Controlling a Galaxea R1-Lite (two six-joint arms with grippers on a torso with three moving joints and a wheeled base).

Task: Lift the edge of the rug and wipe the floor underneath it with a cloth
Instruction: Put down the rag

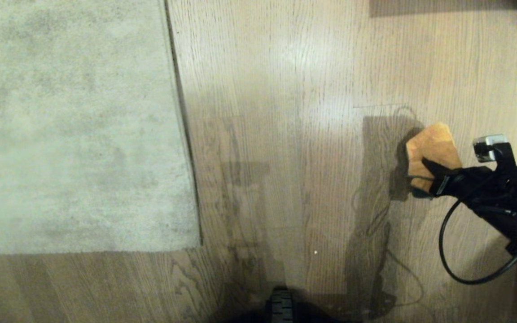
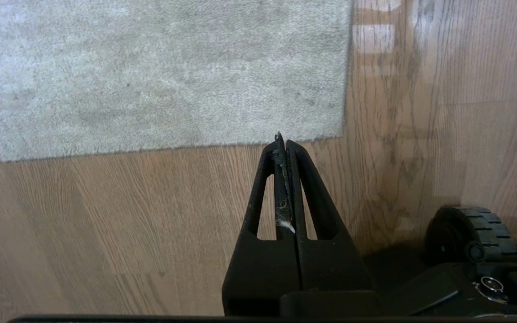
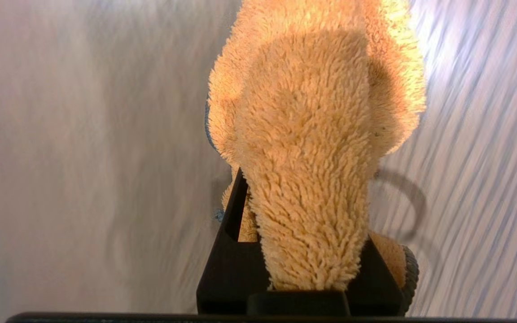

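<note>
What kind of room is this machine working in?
Probably a living space in a home or a mock-up of one: wood-plank floor, a large grey rug lying flat on it, and an orange cloth held for cleaning.

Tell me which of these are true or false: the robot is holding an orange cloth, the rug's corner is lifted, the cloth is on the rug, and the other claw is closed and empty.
1. The right gripper holds the orange cloth. True.
2. The rug edge is lifted off the floor. False: it lies flat, corner included.
3. The cloth is on the rug. False: it is over bare wood, well to the rug's right.
4. The left gripper is shut with nothing in it. True; only some lint clings between its fingers.
</note>
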